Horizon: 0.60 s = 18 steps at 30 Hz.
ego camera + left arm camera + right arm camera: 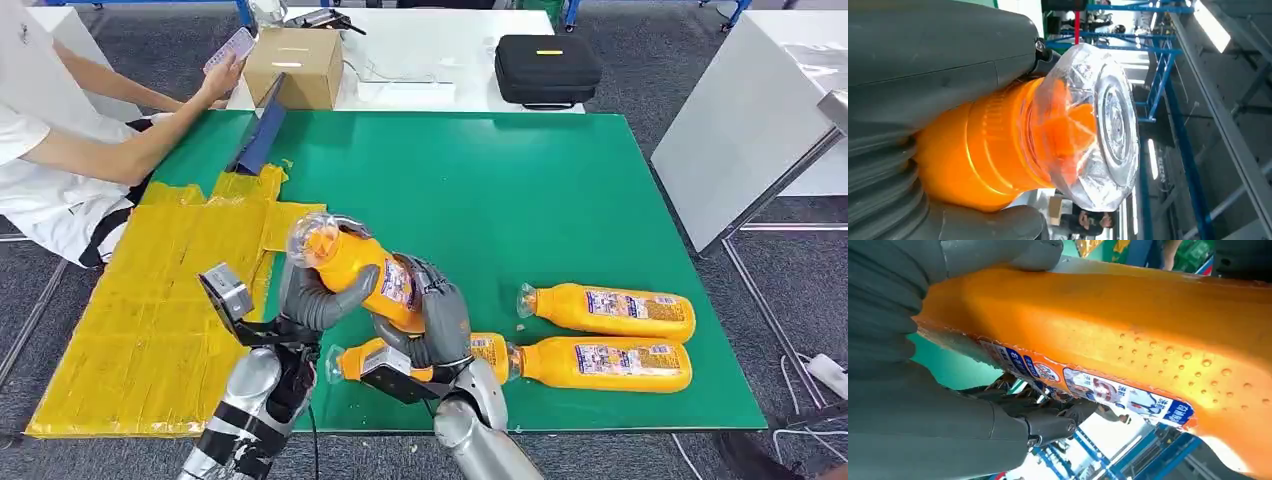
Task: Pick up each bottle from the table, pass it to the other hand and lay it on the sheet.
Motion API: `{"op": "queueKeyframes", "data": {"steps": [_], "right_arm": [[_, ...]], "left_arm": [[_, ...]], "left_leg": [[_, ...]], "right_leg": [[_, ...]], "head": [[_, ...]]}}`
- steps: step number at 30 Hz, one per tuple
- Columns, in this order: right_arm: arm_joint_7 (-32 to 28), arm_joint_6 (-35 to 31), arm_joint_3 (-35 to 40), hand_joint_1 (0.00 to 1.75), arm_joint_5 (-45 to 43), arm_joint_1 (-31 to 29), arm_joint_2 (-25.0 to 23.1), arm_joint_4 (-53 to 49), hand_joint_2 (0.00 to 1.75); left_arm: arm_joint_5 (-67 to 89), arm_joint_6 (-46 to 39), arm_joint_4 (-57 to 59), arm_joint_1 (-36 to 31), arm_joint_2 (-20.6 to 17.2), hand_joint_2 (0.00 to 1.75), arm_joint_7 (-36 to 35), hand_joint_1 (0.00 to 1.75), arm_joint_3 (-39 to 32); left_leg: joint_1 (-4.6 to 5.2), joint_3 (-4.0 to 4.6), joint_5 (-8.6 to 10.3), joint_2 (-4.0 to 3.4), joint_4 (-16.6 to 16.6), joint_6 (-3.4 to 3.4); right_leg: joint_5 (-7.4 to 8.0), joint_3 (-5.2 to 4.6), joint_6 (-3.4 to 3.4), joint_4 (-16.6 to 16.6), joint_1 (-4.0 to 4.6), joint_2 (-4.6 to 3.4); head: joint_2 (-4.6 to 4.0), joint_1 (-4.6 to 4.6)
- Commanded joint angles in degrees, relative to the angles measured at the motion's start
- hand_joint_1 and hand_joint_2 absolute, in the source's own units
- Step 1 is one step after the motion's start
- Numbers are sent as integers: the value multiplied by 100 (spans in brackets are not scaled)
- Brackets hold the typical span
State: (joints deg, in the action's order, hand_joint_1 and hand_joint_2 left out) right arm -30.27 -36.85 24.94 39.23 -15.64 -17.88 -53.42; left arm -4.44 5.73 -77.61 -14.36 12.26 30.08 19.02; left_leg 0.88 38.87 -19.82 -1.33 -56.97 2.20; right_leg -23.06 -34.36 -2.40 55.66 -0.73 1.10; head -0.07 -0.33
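An orange bottle (360,265) with a clear cap is held tilted above the green mat's (480,180) front edge, cap toward the yellow sheet (140,300). My left hand (315,298) grips its neck end, and the left wrist view shows the cap (1093,125) beside the thumb (938,55). My right hand (432,318) holds the labelled body (1128,325). Three more orange bottles lie on the mat: one (612,310) at the right, one (602,363) in front of it, and one (488,350) partly hidden under my right hand.
A person (60,150) sits at the left, holding a flat device by a cardboard box (292,65). A black case (546,68) lies on the white table behind. A blue folder (260,135) leans at the mat's back left. A white table (750,120) stands right.
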Motion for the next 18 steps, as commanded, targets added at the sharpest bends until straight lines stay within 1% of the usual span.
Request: {"op": "queueKeyframes", "data": {"steps": [1, 3, 4, 8, 10, 11, 13, 14, 17, 18], "right_arm": [[-12, -70, 257, 175, 96, -138, 96, -136, 175], [-2, -85, 264, 175, 108, -135, 85, -136, 175], [11, -98, 275, 175, 116, -133, 84, -126, 175], [30, -114, 294, 175, 110, -123, 87, -103, 175], [32, -118, 298, 175, 107, -116, 89, -99, 175], [32, -118, 298, 175, 107, -116, 89, -99, 175], [32, -118, 298, 175, 107, -116, 89, -99, 175], [32, -118, 298, 175, 107, -116, 89, -99, 175], [34, -117, 299, 175, 107, -116, 90, -97, 175], [34, -117, 299, 175, 107, -116, 90, -97, 175]], "left_arm": [[107, 1, 721, -259, -94, 175, -127, 0, 260], [112, -1, 765, -273, -76, 175, -133, 0, 272], [112, -6, 797, -282, -69, 175, -134, 0, 273], [118, -3, 817, -261, -66, 175, -156, 0, 287], [122, -1, 822, -254, -68, 175, -165, 0, 293], [122, -1, 822, -254, -68, 175, -165, 0, 293], [122, -1, 822, -254, -68, 175, -165, 0, 293], [122, -1, 822, -254, -68, 175, -165, 0, 293], [122, -1, 824, -256, -70, 175, -168, 0, 292], [122, -1, 824, -256, -70, 175, -168, 0, 292]], "left_leg": [[-6, -18, -8, 11, 0, -14], [-12, -36, -22, 17, -8, -26], [-8, -20, -10, 14, -1, -16], [-13, -35, -23, 18, -9, -26], [-8, -16, -8, 9, -1, -13], [-13, -27, -17, 14, -6, -21], [-7, -13, -7, 8, -1, -12], [-12, -29, -18, 13, -7, -21], [-6, -14, -7, 10, 0, -13], [-11, -27, -15, 15, -5, -21]], "right_leg": [[-7, 19, 8, -2, 3, -1], [-19, 38, 15, 2, 6, -6], [-9, 22, 8, -2, 4, 1], [-19, 37, 14, 2, 7, -4], [-6, 16, 7, -3, 5, 0], [-14, 29, 11, -2, 8, -1], [-6, 13, 7, -3, 4, 0], [-15, 30, 12, 0, 7, -3], [-7, 13, 8, -2, 3, 2], [-15, 27, 12, 0, 6, 0]], "head": [[0, 0], [0, 0], [0, 0], [0, 2], [2, -2], [0, 0], [0, 0], [0, 0], [2, 0], [0, 0]]}}
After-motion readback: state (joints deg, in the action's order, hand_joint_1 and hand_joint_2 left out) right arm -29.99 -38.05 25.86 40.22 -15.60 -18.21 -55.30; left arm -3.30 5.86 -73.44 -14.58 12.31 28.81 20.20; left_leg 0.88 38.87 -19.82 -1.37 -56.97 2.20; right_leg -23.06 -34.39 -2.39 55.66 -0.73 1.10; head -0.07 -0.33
